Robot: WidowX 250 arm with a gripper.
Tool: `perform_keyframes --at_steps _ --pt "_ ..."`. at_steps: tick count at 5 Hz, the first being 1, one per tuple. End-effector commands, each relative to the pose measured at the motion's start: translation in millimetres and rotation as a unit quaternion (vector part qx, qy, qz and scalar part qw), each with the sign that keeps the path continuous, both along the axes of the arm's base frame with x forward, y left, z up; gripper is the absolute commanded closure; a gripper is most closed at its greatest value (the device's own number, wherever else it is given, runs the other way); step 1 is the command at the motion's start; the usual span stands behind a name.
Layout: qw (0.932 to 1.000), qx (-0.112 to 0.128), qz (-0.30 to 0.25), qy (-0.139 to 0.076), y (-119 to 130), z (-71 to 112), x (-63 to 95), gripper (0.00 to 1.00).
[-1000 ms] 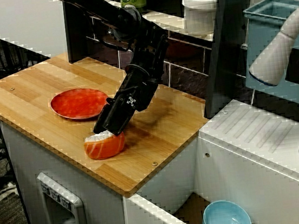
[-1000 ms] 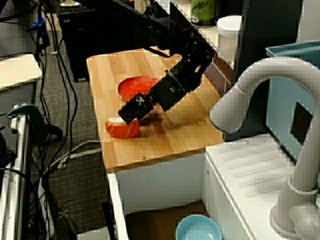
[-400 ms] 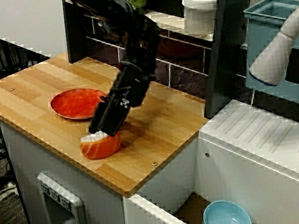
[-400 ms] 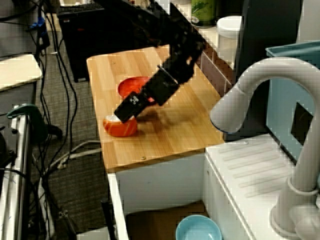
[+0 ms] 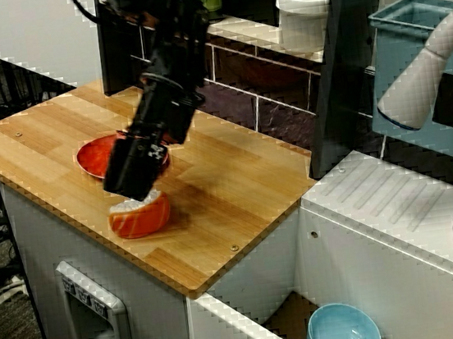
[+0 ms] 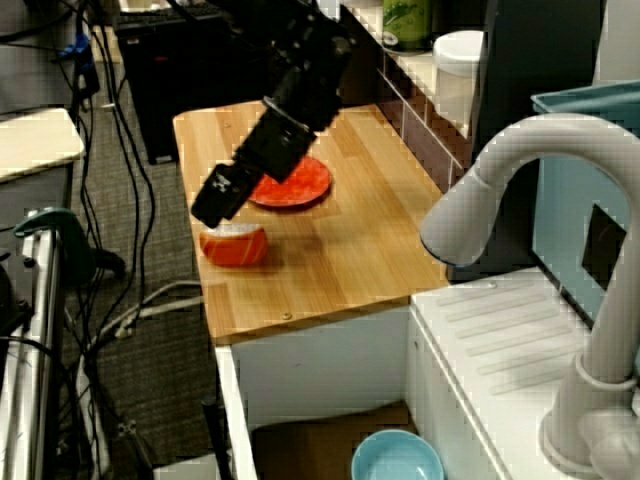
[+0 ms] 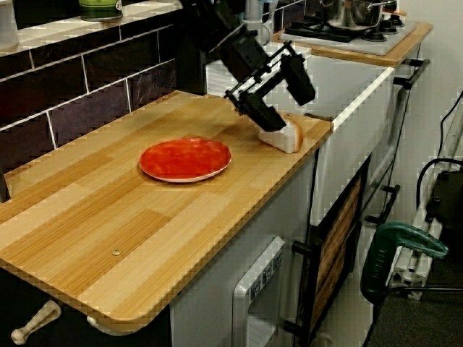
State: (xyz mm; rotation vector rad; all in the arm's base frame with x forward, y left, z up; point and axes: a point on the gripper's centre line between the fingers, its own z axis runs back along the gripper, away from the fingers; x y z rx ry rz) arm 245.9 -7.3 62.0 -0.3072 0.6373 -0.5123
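Shows the black gripper (image 7: pixel 286 108) slanting down onto a toy salmon sushi piece (image 5: pixel 140 216) — orange body, white rice side turned up. Puts the fingers (image 7: pixel 258 113) apart in the view from the bench's end, the lower one touching the white side, the other held clear above. Places the sushi piece on the wooden bench (image 5: pixel 240 209) close to its front edge — near a red plate (image 7: pixel 185 159), not touching it. Takes in also a blue bowl (image 5: pixel 342 330) low beside the cabinet and a white tub (image 5: pixel 303 11) on the shelf behind.
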Motion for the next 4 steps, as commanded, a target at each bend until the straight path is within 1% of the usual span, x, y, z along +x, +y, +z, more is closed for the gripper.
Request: perform_keyframes --at_steps 1,2,3,4 --pt "0.9887 0.044 0.035 -0.139 13.7 30.4 -13.6 0.00" --pt "0.9594 0.100 0.084 -0.250 32.8 33.8 -23.0 0.00" --pt "0.8936 0.198 0.200 -0.350 79.2 11.4 -30.3 0.00" --pt "0.8936 0.198 0.200 -0.350 79.2 11.4 -30.3 0.00"
